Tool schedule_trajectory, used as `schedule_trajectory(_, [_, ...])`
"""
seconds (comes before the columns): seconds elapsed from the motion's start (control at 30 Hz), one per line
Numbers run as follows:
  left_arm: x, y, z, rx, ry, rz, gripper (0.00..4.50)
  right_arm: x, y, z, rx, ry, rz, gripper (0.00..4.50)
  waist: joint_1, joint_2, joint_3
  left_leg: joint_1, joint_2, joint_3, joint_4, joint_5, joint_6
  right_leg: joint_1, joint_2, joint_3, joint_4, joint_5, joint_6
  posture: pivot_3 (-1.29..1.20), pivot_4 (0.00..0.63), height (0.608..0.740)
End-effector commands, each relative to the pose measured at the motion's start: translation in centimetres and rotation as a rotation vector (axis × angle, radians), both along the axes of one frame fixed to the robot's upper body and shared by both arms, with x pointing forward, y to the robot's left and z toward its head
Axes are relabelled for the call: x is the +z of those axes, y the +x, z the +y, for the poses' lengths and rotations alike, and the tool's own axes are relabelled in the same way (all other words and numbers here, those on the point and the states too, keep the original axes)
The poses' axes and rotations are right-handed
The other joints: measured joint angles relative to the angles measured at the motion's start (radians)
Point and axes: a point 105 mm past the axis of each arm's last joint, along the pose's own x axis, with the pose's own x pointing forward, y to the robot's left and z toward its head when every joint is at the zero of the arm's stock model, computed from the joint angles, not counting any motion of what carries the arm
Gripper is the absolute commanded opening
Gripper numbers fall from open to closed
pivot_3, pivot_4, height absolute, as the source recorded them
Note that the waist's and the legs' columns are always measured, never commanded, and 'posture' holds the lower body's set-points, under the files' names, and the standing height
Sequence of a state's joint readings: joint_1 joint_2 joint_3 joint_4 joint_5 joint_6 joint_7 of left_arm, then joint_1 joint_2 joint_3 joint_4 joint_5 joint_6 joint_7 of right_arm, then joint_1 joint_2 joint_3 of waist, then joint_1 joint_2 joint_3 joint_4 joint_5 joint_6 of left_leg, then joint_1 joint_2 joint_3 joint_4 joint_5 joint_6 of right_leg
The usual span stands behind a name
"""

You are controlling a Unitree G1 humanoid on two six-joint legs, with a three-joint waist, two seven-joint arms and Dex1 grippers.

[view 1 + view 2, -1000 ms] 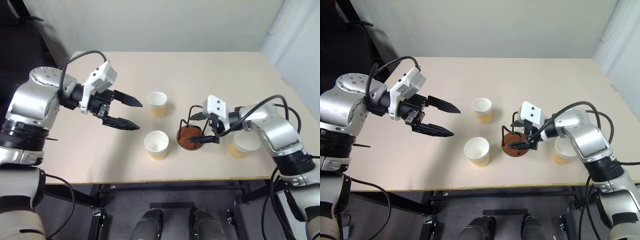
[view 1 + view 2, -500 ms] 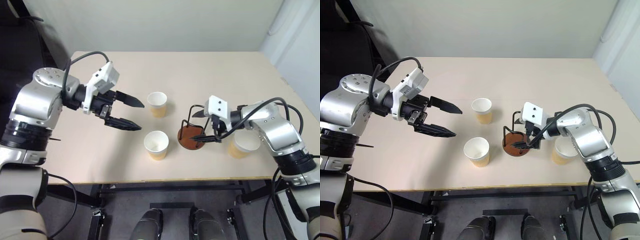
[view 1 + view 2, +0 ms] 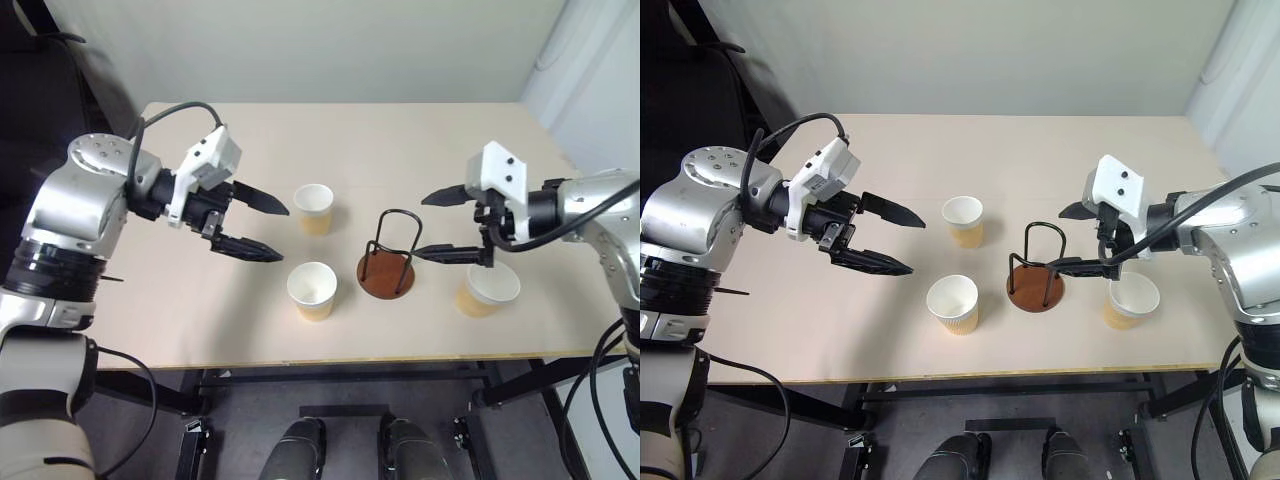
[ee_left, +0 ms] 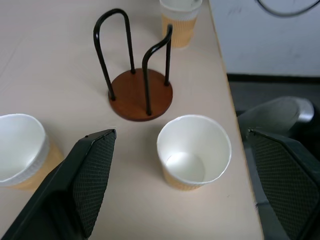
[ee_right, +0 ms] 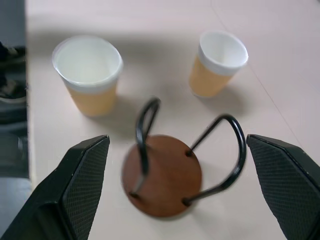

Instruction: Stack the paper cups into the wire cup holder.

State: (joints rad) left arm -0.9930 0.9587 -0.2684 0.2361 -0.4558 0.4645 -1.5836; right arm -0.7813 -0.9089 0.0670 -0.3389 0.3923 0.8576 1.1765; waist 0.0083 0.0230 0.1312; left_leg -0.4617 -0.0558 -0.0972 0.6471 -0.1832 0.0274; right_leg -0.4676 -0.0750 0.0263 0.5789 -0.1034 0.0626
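Wire cup holder upright on tabletop, nothing in it. Three paper cups, all empty and upright: one beyond and left of holder, one just left, toward the front edge, one to its right. Left end effector spread wide, holding nothing, left of the cups. Right end effector wide too, empty, above holder's right side.

We see a beige table bearing three paper cups and, seemingly empty, the wire cup holder.
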Motion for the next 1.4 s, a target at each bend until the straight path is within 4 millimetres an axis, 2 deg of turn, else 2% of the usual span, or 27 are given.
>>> schedule_trajectory(0.03, [0.0,-0.2,-0.3,-0.053,0.047,-0.045,4.50,1.8,-1.0,0.1,0.001,0.037,-0.047,4.47,0.000,0.000,0.000,0.000,0.000,0.000,0.000,0.000,0.000,0.000,0.000,0.000,0.000,0.000,0.000,0.00,0.150,0.740])
schedule_trajectory(0.17, [-1.8,0.7,0.0,-0.067,0.165,-0.119,4.50,2.2,-1.3,0.1,-0.004,0.042,-0.050,4.47,0.001,0.000,0.000,0.000,0.000,0.000,0.000,0.000,0.001,0.000,0.000,0.000,0.000,0.000,0.000,0.00,0.150,0.740])
schedule_trajectory(0.53, [-2.5,1.7,-0.3,-0.068,0.202,-0.176,4.50,2.5,-1.2,0.0,-0.012,0.044,-0.065,4.47,0.001,0.000,0.000,0.000,0.000,0.000,0.000,0.003,0.008,0.000,0.000,0.000,0.000,-0.001,0.002,0.00,0.150,0.740])
schedule_trajectory(0.67, [-3.9,3.1,-2.9,-0.063,0.190,-0.270,4.50,2.1,-1.0,0.4,-0.005,0.048,-0.071,4.47,0.009,0.000,0.000,0.000,0.000,0.000,0.001,0.003,0.010,0.001,0.000,0.000,0.000,-0.002,0.003,0.00,0.150,0.740])
schedule_trajectory(0.83, [-4.1,3.2,-3.2,-0.065,0.184,-0.283,4.50,2.1,-0.9,0.5,-0.004,0.049,-0.074,4.47,0.006,0.000,0.000,-0.001,-0.001,0.000,0.003,0.004,0.012,0.000,-0.001,0.000,0.000,-0.002,0.003,0.00,0.150,0.740])
schedule_trajectory(0.97, [-5.4,3.4,-5.5,-0.064,0.133,-0.251,4.50,1.8,-0.8,0.5,-0.012,0.038,-0.081,4.47,0.007,0.000,0.000,0.000,0.000,0.000,0.002,0.003,0.012,0.001,0.000,0.000,0.001,-0.002,0.004,0.00,0.150,0.740])
schedule_trajectory(1.4, [-7.0,2.5,-4.5,-0.118,0.224,-0.159,4.50,1.7,-0.9,0.4,-0.018,0.030,-0.076,4.47,0.008,-0.001,0.000,0.000,-0.001,0.000,0.004,0.004,0.012,0.002,-0.001,0.000,0.001,-0.001,0.005,0.00,0.150,0.740])
